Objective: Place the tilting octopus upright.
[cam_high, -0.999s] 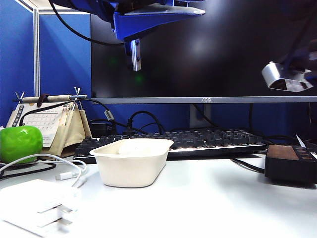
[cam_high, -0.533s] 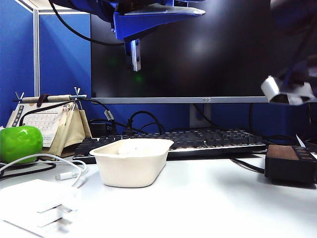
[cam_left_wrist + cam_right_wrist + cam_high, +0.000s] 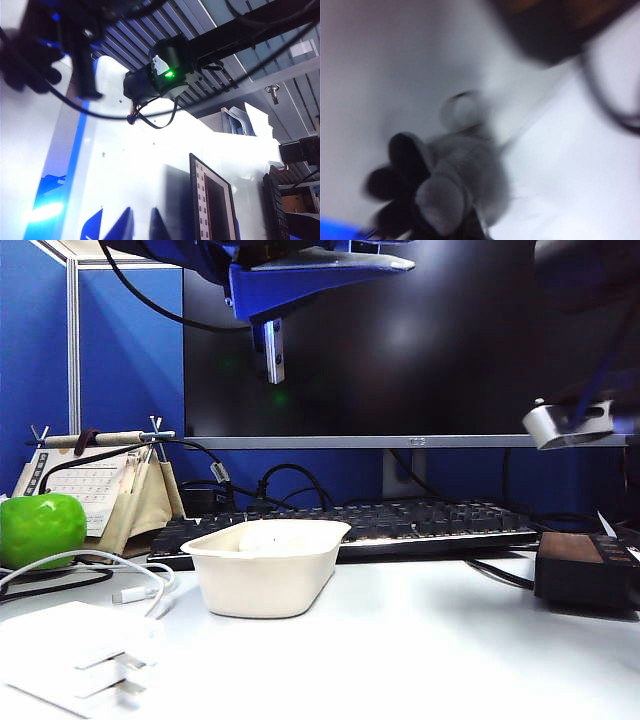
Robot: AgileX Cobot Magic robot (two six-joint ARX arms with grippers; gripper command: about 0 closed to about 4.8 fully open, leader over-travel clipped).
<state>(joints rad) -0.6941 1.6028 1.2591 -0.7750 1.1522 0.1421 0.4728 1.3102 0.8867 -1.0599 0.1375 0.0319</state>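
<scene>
The right gripper (image 3: 437, 210) is clamped on the octopus (image 3: 465, 170), keyring (image 3: 462, 111) beyond it; the left gripper (image 3: 272, 350) hangs nearly shut and empty, high left.

Tray (image 3: 265, 580) before keyboard (image 3: 400, 523), left of box (image 3: 586, 568).

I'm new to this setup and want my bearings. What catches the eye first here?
The big dark monitor fills the back, with a white tray on the table before the keyboard. At far left sits a bright green apple. In the right wrist view, the right hand is shut on the grey octopus.
</scene>
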